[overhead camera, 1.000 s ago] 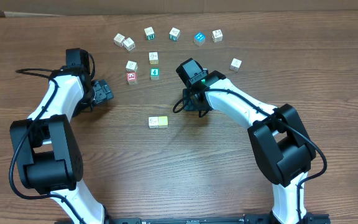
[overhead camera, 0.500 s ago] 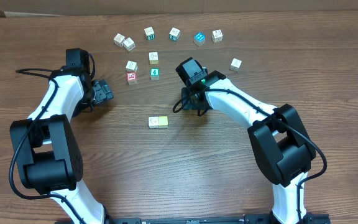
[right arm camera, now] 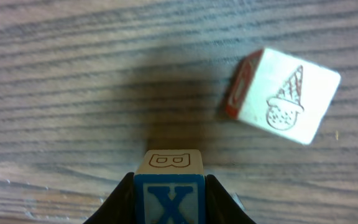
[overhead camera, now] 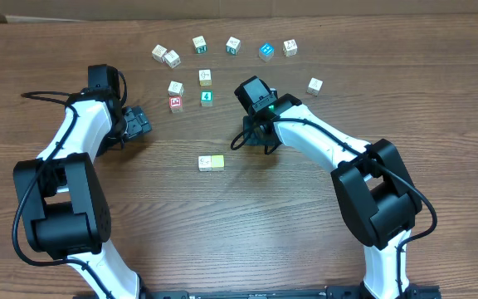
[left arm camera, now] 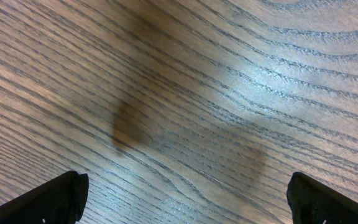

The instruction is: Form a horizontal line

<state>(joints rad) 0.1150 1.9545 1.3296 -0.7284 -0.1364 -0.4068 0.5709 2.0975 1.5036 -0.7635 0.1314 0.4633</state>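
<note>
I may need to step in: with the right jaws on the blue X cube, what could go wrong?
The right jaws pinch the pale wooden cube with a blue X; it might twist on release. The skewed white cube with an ice-cream picture and red side lies close by and could get knocked. The touching white and pale yellow cubes could get shoved apart.

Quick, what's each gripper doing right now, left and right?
Left gripper: open, holding nothing.
Right gripper: closed on the blue X cube.
</note>
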